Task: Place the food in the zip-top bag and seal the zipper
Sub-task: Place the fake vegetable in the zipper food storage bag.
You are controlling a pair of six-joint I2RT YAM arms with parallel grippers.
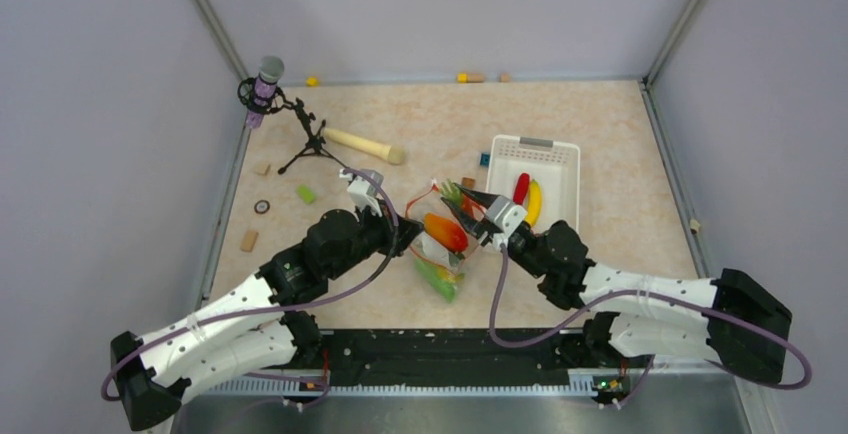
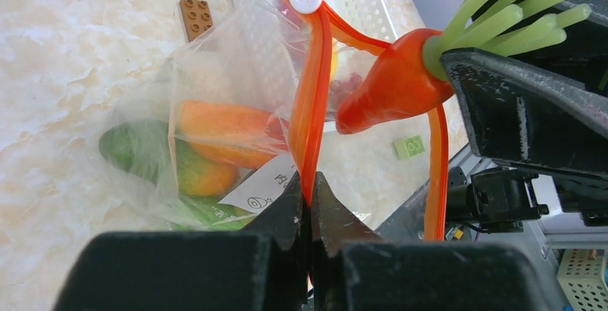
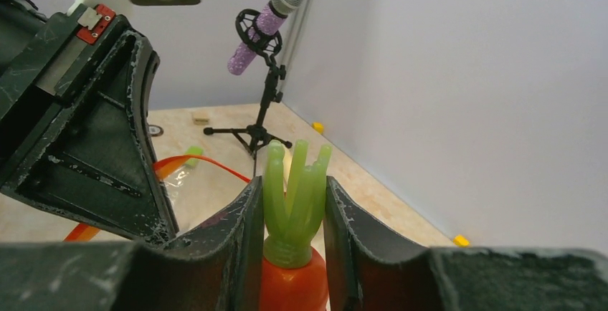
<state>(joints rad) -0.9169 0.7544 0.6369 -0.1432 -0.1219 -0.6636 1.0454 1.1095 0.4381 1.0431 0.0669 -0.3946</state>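
Observation:
The zip-top bag (image 1: 440, 254) lies mid-table, with an orange-green piece (image 2: 215, 139) and a green cucumber (image 2: 129, 150) inside. My left gripper (image 2: 310, 190) is shut on the zipper (image 2: 313, 103) and holds the mouth edge up; the strip's other side loops out to the right (image 2: 436, 175). My right gripper (image 3: 290, 214) is shut on the green top of a toy carrot (image 2: 391, 85) and holds its orange tip at the bag's open mouth. In the top view the two grippers, left (image 1: 410, 237) and right (image 1: 470, 204), meet over the bag.
A white perforated basket (image 1: 570, 184) at the right holds a yellow banana (image 1: 536, 202) and a red pepper (image 1: 520, 187). A microphone on a tripod (image 1: 266, 84) and a wooden stick (image 1: 362, 144) stand at the back left. A green block (image 1: 305, 194) and a brown block (image 1: 249, 241) lie at the left.

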